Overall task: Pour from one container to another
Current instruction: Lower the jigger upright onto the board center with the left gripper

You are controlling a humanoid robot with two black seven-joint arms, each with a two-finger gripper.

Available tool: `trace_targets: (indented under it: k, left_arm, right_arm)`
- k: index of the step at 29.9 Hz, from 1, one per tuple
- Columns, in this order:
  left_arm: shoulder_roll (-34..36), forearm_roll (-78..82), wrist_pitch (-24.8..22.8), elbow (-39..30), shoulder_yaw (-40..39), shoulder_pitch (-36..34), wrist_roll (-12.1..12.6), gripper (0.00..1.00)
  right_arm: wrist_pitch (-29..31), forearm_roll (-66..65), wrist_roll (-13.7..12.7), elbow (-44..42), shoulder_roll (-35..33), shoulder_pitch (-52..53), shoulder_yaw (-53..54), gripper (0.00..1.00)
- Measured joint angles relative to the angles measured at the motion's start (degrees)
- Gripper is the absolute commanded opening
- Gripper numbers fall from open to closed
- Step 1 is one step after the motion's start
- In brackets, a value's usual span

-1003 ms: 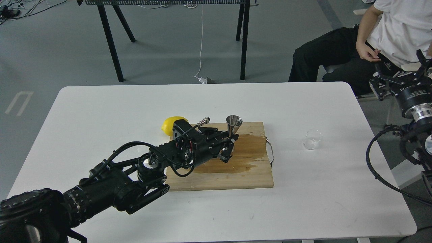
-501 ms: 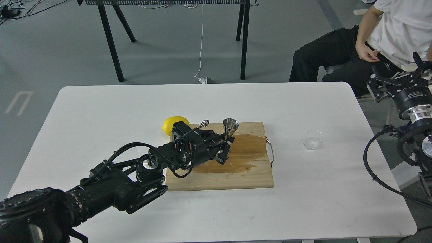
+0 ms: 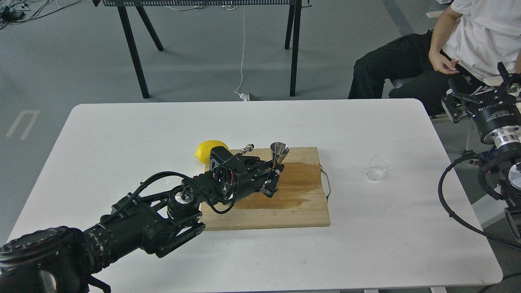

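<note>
The shiny steel jigger (image 3: 280,149) stands upright over the back of the wooden board (image 3: 293,211), only its upper cone showing. My left gripper (image 3: 275,174) reaches in from the lower left and is shut on the jigger's lower half, which its fingers hide. The small clear glass cup (image 3: 376,167) stands alone on the white table, right of the board and well away from both grippers. My right gripper (image 3: 480,95) hangs beyond the table's right edge, fingers spread open with nothing between them.
A wet stain (image 3: 301,183) spreads across the board. A lemon (image 3: 205,149) lies by the board's back left corner, right behind my left wrist. A seated person (image 3: 468,36) is at the back right, close to my right arm.
My left gripper and the jigger shifted slightly left and towards me, staying together. The right gripper stayed at the same height beside the table. The glass cup has not moved.
</note>
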Motion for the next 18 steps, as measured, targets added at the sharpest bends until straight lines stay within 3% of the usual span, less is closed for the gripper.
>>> trace_targets:
  k: [18]
  left_arm:
    - [0.0,0.0,0.4,-0.2,-0.3,0.1,0.1,0.32]
  right_arm:
    - [0.0,-0.1,0.0,0.0,-0.1,-0.1,-0.2,1.00]
